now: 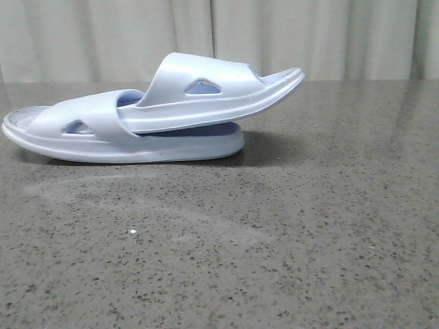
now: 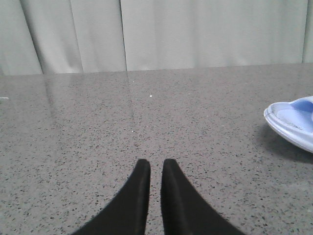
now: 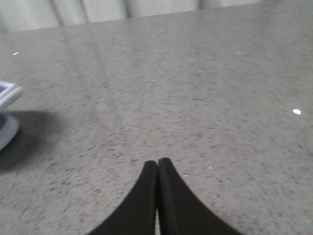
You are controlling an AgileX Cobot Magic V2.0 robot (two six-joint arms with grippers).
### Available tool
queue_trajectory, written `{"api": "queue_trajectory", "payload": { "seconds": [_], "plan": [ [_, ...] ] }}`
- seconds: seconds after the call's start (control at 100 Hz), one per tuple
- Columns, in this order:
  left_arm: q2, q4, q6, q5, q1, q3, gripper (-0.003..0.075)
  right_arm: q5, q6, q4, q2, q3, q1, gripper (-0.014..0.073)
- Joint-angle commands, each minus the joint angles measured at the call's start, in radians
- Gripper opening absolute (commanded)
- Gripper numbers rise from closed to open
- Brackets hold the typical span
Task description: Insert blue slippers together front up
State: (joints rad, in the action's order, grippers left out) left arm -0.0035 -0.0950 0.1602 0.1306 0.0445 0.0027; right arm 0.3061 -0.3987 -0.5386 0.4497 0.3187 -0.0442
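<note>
Two pale blue slippers lie together at the far left of the table. The lower slipper (image 1: 103, 140) rests flat. The upper slipper (image 1: 206, 89) is pushed under the lower one's strap and tilts up to the right. Neither gripper shows in the front view. In the left wrist view, my left gripper (image 2: 156, 164) is empty with its fingers a narrow slit apart, and one slipper end (image 2: 293, 122) shows off to the side. In the right wrist view, my right gripper (image 3: 157, 162) is shut and empty, and a slipper edge (image 3: 7, 112) is at the frame border.
The speckled grey stone table (image 1: 274, 240) stretches in front of and to the right of the slippers. A pale curtain (image 1: 309, 34) hangs behind the table's far edge.
</note>
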Motion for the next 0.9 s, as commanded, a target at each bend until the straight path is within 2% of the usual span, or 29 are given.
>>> {"api": "queue_trajectory", "payload": {
  "seconds": [0.0,0.07,0.18,0.44,0.48,0.65,0.89],
  "plan": [
    [-0.031,-0.012,-0.007,-0.076,0.002,0.009,0.0015,-0.169,0.335,0.252,-0.014,-0.004,0.003,-0.0089],
    [-0.031,-0.012,-0.007,-0.076,0.002,0.009,0.0015,-0.276,0.435,0.358,-0.056,-0.060,0.009,-0.0089],
    [-0.031,-0.012,-0.007,-0.076,0.002,0.009,0.0015,-0.403,0.438,0.410,-0.151,-0.178,0.042,-0.0089],
    [-0.031,-0.012,-0.007,-0.076,0.002,0.009,0.0015,-0.376,0.438,0.489,-0.377,-0.352,0.084,-0.0089],
    [-0.031,-0.012,-0.007,-0.076,0.002,0.009,0.0015,-0.306,0.438,0.493,-0.409,-0.350,0.084,-0.0089],
    [-0.031,-0.012,-0.007,-0.076,0.002,0.009,0.0015,-0.162,0.438,0.539,-0.479,-0.350,0.071,-0.0089],
    [-0.031,-0.012,-0.007,-0.076,0.003,0.009,0.0015,-0.203,0.438,0.539,-0.476,-0.350,0.071,-0.0089]
  ]
}}
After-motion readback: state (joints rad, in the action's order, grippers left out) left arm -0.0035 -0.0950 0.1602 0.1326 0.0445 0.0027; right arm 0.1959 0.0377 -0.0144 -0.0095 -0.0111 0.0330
